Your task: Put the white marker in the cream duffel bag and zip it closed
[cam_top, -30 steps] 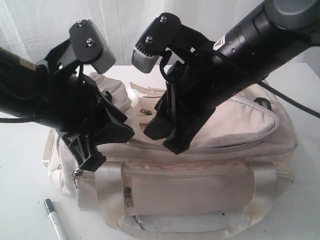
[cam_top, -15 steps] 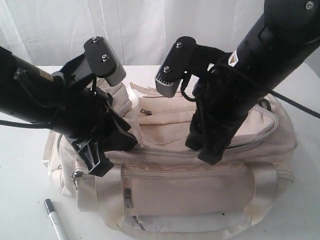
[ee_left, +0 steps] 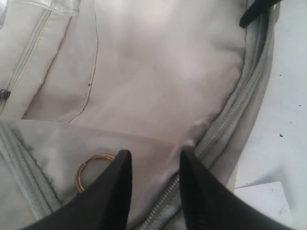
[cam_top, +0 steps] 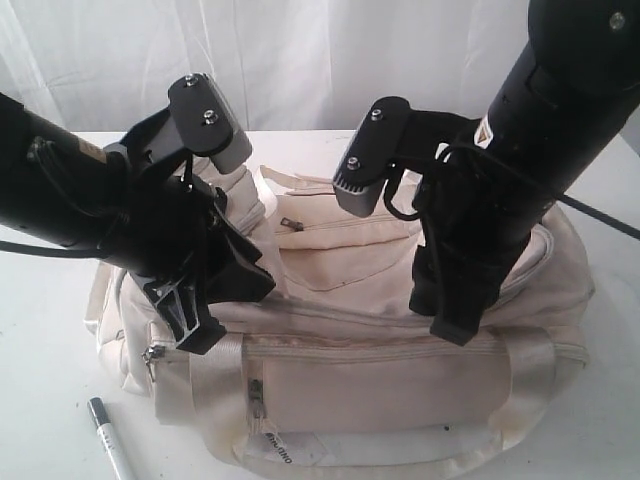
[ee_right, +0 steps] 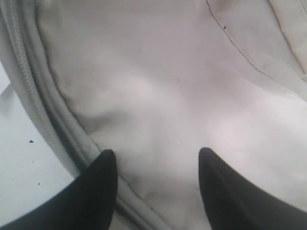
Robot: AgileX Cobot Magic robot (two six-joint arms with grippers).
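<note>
Both hands poised over the bag, marker not yet loaded. Risk, judged from this arrangement: either hand could close on slack cloth instead of a zip pull, which would bunch or drag the soft bag and might push it against the marker lying just in front of it. The two arms also stand near each other at mid-frame in the exterior view, so a crossing reach could bring them into contact. The left hand (ee_left: 154, 155) has its jaws moderately apart with nothing between them. Its tips sit low over cream fabric beside a small gold ring (ee_left: 78, 173) and a grey zipper (ee_left: 240, 110); whether they touch the cloth cannot be told. The right hand (ee_right: 156, 153) has its jaws about half open and empty, above a smooth cream panel bordered by a second run of zipper (ee_right: 29, 72). The cream duffel bag (cam_top: 380, 380) fills the centre of the exterior view, and the opening into its main compartment is visible. The white marker (cam_top: 110, 445) lies outside the bag on the tabletop (cam_top: 40, 400), at the lower left of the frame, well apart from both hands.
</note>
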